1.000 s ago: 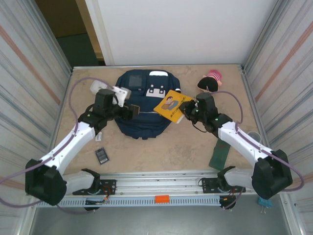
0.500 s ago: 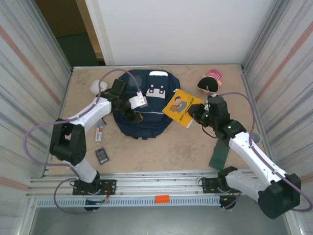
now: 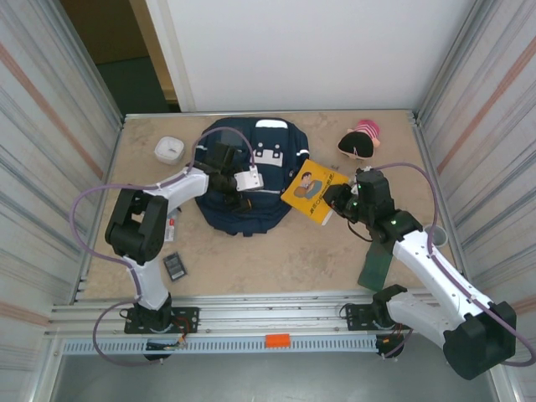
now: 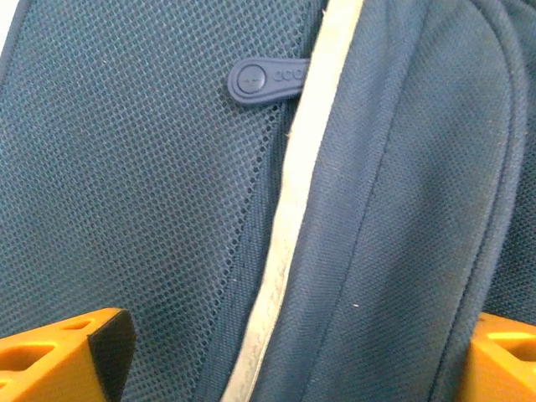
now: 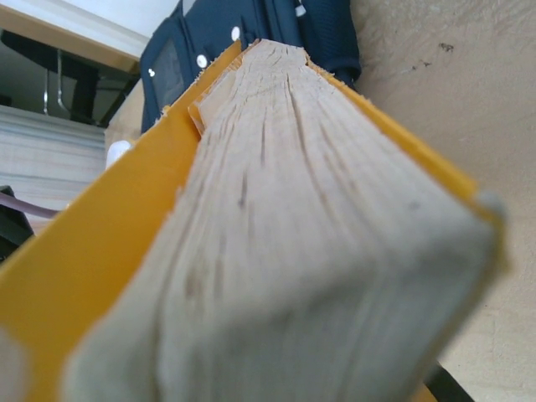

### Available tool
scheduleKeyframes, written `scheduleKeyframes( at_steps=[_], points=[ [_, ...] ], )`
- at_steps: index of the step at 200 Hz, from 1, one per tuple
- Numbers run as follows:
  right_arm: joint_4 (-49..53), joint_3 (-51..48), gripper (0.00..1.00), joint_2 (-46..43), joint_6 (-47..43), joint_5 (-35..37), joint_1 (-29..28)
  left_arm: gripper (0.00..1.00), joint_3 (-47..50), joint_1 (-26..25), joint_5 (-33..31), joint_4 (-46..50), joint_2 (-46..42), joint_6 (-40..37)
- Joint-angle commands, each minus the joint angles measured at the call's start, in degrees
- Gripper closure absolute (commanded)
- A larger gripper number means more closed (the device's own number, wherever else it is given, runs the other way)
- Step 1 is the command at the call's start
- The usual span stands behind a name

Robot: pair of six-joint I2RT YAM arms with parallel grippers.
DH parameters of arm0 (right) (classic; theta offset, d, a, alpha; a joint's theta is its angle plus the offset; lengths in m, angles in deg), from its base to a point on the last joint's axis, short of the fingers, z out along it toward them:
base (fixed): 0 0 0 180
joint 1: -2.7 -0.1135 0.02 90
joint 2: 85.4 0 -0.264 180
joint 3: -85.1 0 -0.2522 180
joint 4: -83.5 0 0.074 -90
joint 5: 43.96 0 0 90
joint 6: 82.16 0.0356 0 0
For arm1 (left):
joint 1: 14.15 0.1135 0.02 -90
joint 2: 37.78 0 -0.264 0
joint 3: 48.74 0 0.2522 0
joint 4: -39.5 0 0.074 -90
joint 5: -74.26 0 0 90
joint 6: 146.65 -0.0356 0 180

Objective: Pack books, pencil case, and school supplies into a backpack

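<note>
While your left gripper (image 4: pixel 293 360) hangs spread wide over the navy blue fabric backpack (image 3: pixel 251 213) near the far edge of the table (image 3: pixel 276 255), your right gripper (image 3: pixel 332 201) pinches the yellow-covered cartoon book (image 3: pixel 311 186) just beside it.

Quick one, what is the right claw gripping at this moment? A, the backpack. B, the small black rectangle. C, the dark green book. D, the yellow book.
D: the right claw is shut on the edge of the yellow book, and the right wrist view looks straight along that book's pages and yellow cover.
</note>
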Motion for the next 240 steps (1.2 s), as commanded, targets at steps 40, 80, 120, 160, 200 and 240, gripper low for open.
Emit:
scheduleKeyframes(
  at_steps=[40,80,120,160,200,240],
  points=[
    [-2.5,1.9,0.99,-2.4,-3.6,-2.2,2.1,0.94,3.9,-1.7,-4.2,-7.2,-0.9,3.8],
    [3.0,3.4,1.00,-5.2,-4.8,-5.9,8.6,1.00,0.7,-7.9,-4.0,0.4,-10.9,22.1],
    [10.1,5.6,1.00,-9.4,-8.7,-10.2,17.7,1.00,-4.3,-10.8,-8.7,7.8,-16.6,46.3],
    [19.5,8.3,1.00,-12.9,-10.7,-11.0,21.8,1.00,-6.2,-12.2,-6.4,10.2,-21.0,63.7],
    [19.4,5.5,1.00,-16.7,-7.9,-19.3,21.6,1.00,-11.4,-9.9,2.0,7.6,-21.0,73.8],
    [7.4,-2.3,1.00,-20.1,1.1,-22.4,13.7,1.00,-14.9,-8.2,7.6,5.3,-18.6,75.6]
  ],
)
